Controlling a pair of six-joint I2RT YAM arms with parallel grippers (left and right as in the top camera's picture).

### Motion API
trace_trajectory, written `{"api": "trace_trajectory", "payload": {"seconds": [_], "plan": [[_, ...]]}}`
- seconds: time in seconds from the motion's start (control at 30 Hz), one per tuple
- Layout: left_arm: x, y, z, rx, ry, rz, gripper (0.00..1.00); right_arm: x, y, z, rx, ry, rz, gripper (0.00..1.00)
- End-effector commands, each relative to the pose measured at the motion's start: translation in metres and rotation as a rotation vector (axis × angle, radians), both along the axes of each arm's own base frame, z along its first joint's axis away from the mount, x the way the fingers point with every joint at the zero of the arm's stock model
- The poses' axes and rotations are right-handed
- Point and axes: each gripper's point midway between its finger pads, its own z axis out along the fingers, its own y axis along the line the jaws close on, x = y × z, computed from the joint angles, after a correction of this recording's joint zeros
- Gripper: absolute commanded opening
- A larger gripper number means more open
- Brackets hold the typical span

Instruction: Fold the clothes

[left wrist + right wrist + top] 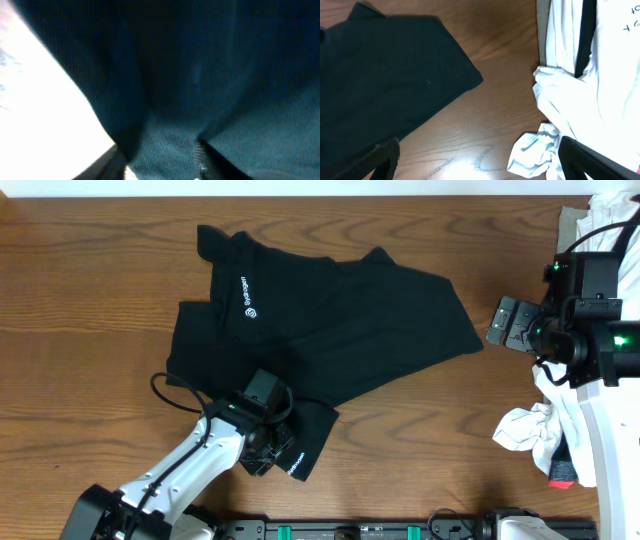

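Black clothes [340,330] stretch from my left gripper [272,448], whose grip I cannot tell on their near corner, toward the right gripper [505,325], its jaws apart and empty.

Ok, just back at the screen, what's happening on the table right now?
The left gripper is down on the near edge of the black garment, which lies loosely spread on the wooden table, not yet neatly folded. Its wrist camera sees mostly dark cloth, so a grip can't be confirmed. The right gripper is open and empty, just off the garment's right corner, beside the white garments.
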Motion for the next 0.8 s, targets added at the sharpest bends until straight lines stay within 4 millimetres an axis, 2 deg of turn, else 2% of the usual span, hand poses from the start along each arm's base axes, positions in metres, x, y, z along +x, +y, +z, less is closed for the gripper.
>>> {"api": "trace_trajectory", "payload": {"seconds": [0.0,0.23,0.33,0.37,0.43,0.63,0.77], "plan": [[-0.012,0.009,-0.015,0.041,0.039,-0.031,0.36,0.000,-0.003,0.001,-0.007,-0.003,-0.007,0.99],[-0.017,0.008,-0.014,0.025,0.046,-0.092,0.26,0.000,-0.003,0.001,-0.007,-0.003,-0.007,0.99],[-0.019,0.007,-0.014,0.019,0.045,-0.124,0.19,0.000,-0.003,0.001,-0.007,-0.003,-0.007,0.99],[-0.019,0.008,-0.014,0.020,0.049,-0.126,0.12,0.000,-0.003,0.001,-0.007,-0.003,-0.007,0.99],[-0.020,0.007,-0.014,0.018,0.050,-0.137,0.06,0.000,-0.003,0.001,-0.007,-0.003,-0.007,0.99],[-0.024,-0.001,-0.011,-0.047,0.035,-0.270,0.06,0.000,-0.003,0.001,-0.007,-0.003,-0.007,0.99],[-0.023,-0.001,-0.011,-0.051,0.020,-0.298,0.06,0.000,-0.003,0.001,-0.007,-0.003,-0.007,0.99]]}}
